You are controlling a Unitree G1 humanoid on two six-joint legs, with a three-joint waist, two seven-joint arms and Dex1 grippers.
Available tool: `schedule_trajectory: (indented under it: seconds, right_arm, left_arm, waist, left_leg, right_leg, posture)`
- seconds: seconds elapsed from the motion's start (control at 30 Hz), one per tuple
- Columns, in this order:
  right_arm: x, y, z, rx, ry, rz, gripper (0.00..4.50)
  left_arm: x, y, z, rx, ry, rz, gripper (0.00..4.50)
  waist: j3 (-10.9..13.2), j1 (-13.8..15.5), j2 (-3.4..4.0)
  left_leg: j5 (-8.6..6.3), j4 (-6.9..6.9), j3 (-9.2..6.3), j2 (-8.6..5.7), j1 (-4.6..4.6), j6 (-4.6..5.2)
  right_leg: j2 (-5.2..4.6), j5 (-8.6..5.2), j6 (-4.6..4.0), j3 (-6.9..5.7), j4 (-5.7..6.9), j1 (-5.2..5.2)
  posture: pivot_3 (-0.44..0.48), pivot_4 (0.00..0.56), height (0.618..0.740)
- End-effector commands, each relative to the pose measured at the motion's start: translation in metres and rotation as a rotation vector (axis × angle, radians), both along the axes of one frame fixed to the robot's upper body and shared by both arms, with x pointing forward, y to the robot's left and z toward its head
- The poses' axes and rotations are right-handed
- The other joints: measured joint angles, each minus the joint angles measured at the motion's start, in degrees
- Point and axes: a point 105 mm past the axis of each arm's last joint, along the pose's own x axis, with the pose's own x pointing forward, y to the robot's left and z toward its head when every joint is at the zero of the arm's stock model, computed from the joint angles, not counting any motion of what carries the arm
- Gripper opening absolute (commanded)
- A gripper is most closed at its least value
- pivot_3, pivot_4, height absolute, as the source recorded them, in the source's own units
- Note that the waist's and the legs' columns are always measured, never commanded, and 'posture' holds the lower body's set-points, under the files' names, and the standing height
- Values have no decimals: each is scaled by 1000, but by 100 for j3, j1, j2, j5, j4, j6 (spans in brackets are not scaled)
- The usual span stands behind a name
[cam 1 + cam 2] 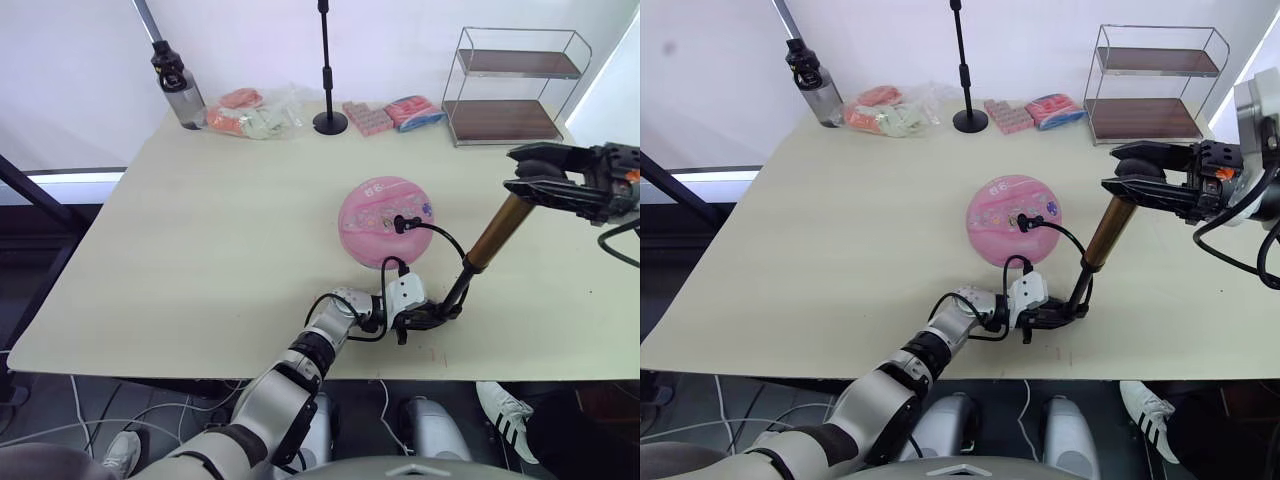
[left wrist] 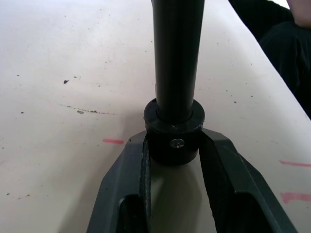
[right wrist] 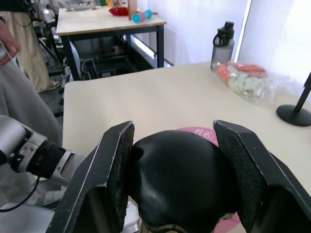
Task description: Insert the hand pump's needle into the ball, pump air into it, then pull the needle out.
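Left tool [image 1: 425, 318] pinching hand pump [image 1: 490, 240] base, right tool [image 1: 530, 172] clamping its handle; no legible writing.

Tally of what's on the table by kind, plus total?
Ball: 1
Hand pump: 1
Water bottle: 1
Clear bag of snacks: 1
Snack packs by the stand: 2, pink and blue-red
Black stand base: 1
Two-tier wire shelf: 1
Total: 8

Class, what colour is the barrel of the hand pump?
Gold-bronze; the hand pump shows it best in the left eye view.
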Motion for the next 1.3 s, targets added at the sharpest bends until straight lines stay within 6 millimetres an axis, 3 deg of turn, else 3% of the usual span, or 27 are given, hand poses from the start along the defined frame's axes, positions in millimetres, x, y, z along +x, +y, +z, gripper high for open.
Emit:
schedule_trajectory:
  seconds: [0.03,0.37,0.7,0.93,1.0,1.13,1.3]
  right_arm:
    - [-13,-2,36,43,-142,15,2156]
    - [-3,3,-39,-69,2,-7,2156]
    - [0,9,-119,-128,81,-24,2156]
    - [-3,15,-174,-175,95,-48,2156]
    - [-3,17,-176,-165,77,-57,2156]
    - [-1,16,-156,-139,28,-54,2156]
    - [-2,16,-109,-84,-3,-6,2156]
  left_arm:
    - [-18,23,-46,139,146,35,1000]
    - [-18,24,-46,144,137,33,1000]
    - [-18,25,-46,145,135,34,1000]
    - [-18,25,-46,143,135,36,1000]
    - [-18,25,-46,143,134,38,1000]
    - [-17,26,-46,143,136,42,1000]
    - [-17,26,-46,143,139,39,1000]
  waist:
    - [-3,3,4]
    - [-24,-3,15]
    - [-85,-6,-27]
    - [-93,-14,-46]
    - [-97,-16,-50]
    - [-101,-19,-55]
    - [-90,-9,-45]
  left_leg:
    - [0,2,-1,0,-16,0]
    - [1,12,-6,-3,-34,1]
    - [0,11,-9,-6,-21,1]
    - [0,-1,-4,0,38,0]
    - [0,-2,-5,5,51,-1]
    - [0,-2,-4,8,54,-1]
    - [0,-2,-6,13,49,-1]
  right_leg:
    - [0,1,0,0,0,-14]
    - [5,3,2,-4,7,-28]
    - [24,2,0,-3,8,-19]
    - [27,-3,-1,-1,8,29]
    - [31,-8,3,-2,8,39]
    - [31,-5,-1,-1,8,41]
    - [24,-3,-6,-2,8,38]
  posture:
    - [0,150,740]
    - [0,150,740]
    - [0,150,740]
    - [0,150,740]
    - [0,150,740]
    - [0,150,740]
    - [0,150,740]
